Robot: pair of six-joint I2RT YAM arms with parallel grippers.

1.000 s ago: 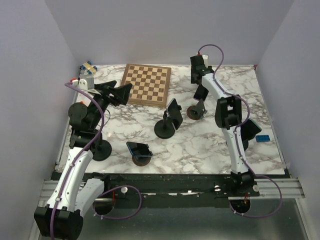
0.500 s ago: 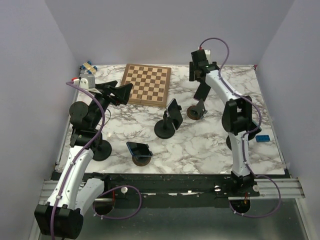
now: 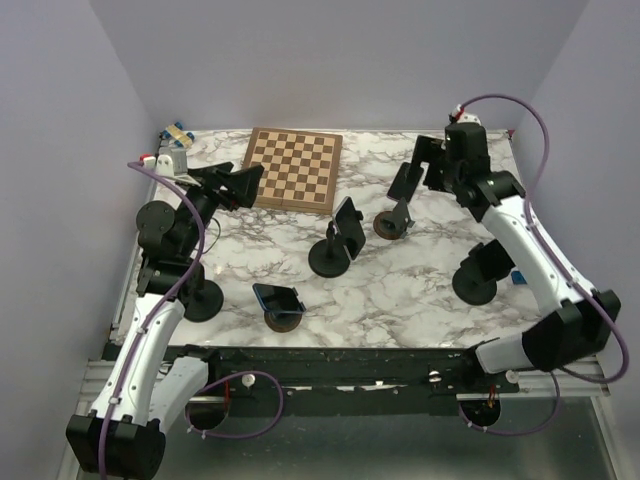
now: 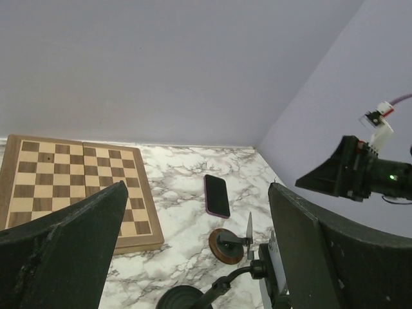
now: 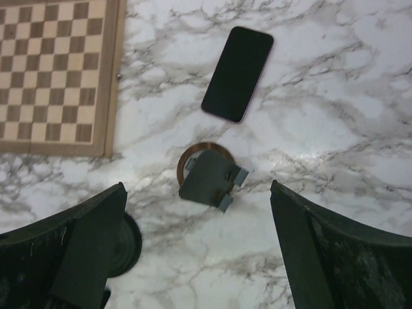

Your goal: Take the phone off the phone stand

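A dark phone (image 3: 403,181) lies flat on the marble table, just behind an empty stand with a round wooden base (image 3: 392,222). It also shows in the right wrist view (image 5: 237,73) above that stand (image 5: 206,175), and in the left wrist view (image 4: 217,195). My right gripper (image 3: 430,165) is open and empty, raised to the right of the phone. My left gripper (image 3: 235,185) is open and empty, high over the left of the table.
A black stand (image 3: 328,258) holds a second phone (image 3: 348,222) at mid-table. A low stand with a blue phone (image 3: 280,298) sits near the front. A chessboard (image 3: 294,167) lies at the back. Small items (image 3: 175,133) sit at the back left corner.
My right arm has swung from the far middle of the table out to the right and risen. The phone, the stands and my left arm have not moved.
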